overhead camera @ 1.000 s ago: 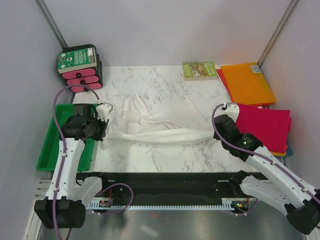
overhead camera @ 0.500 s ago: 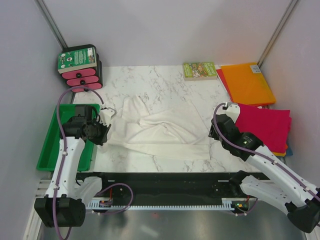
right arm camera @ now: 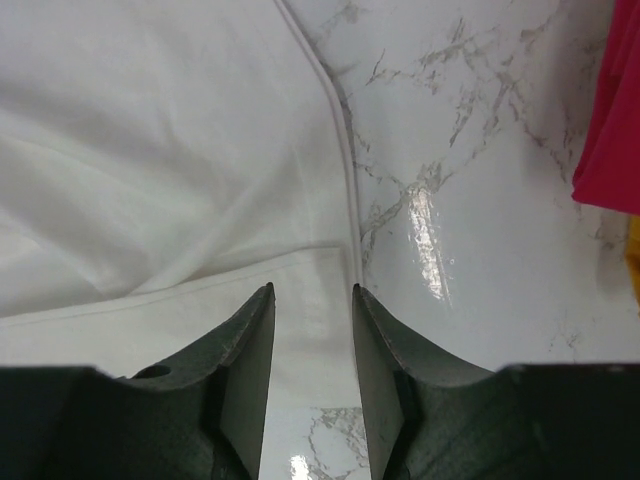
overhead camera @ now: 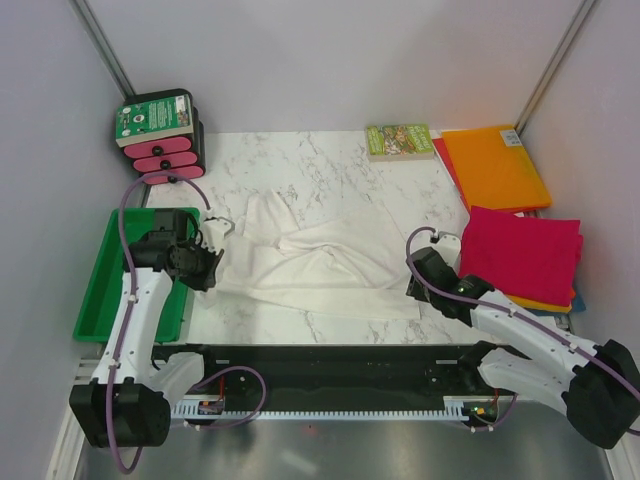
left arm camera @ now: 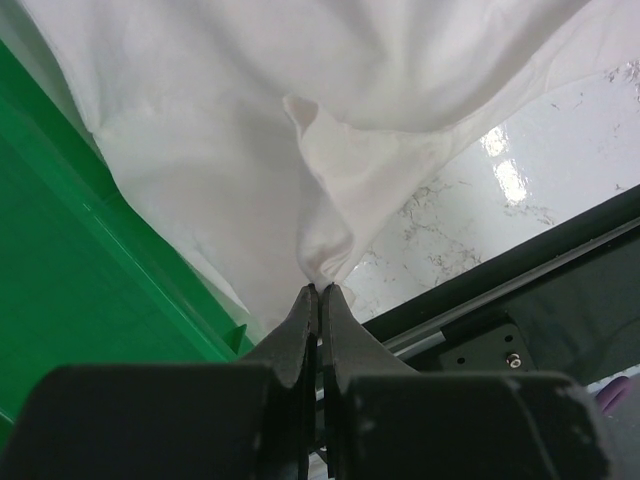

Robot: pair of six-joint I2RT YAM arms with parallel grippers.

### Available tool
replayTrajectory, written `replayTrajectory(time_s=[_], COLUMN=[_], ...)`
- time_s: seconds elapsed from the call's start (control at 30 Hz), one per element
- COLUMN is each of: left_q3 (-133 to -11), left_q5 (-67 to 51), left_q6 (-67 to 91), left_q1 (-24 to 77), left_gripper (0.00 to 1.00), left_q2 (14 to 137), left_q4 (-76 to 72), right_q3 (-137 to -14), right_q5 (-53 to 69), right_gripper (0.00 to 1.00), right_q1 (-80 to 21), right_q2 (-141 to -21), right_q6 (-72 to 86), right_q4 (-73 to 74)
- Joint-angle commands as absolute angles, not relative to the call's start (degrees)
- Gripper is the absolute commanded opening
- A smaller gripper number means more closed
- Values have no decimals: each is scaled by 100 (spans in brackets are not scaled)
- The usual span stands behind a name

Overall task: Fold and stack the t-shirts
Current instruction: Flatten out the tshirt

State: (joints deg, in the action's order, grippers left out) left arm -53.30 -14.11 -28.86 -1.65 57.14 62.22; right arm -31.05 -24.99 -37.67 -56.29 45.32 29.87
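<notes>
The thin white t-shirt [overhead camera: 320, 262] lies spread and wrinkled on the marble table. My left gripper [overhead camera: 212, 268] is shut on the shirt's left edge [left arm camera: 325, 255] beside the green tray. My right gripper [overhead camera: 412, 285] is open just above the shirt's right front corner [right arm camera: 320, 300], with the cloth still below the jaws and nothing held. A folded magenta shirt [overhead camera: 522, 255] lies at the right on an orange one [overhead camera: 545, 302]. An orange folder [overhead camera: 495, 165] lies at the back right.
A green tray [overhead camera: 105, 290] sits at the left table edge and shows in the left wrist view [left arm camera: 90, 290]. A small green-covered book [overhead camera: 399, 140] lies at the back. A black and pink box [overhead camera: 160, 135] stands at the back left. A black rail [overhead camera: 330, 365] runs along the near edge.
The shirt was held stretched between both grippers and has been lowered flat. My right gripper has let go of it and moved left and nearer. My left gripper still grips the edge.
</notes>
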Motion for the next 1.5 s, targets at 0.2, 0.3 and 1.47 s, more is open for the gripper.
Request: replayTrajectory(time_s=[0.2,0.3,1.47], left_q3=[-5221,-5229,-5089], left_q5=[-1556,-1564,-1617], left_q6=[-2945,-2918,-2795], left_q1=[-193,-193,-193], left_gripper=[2,2,2], left_q2=[5818,5845,5801], left_q4=[6003,5994,5906], right_q3=[-2813,-2804,-2557], right_q5=[-2356,-2355,-2592], right_gripper=[43,43,12], right_q1=[-3858,-3867,-3981], right_q2=[-5949,-6143,-6223], right_q6=[4711,4720,4948], right_q4=[2127,2066,2152])
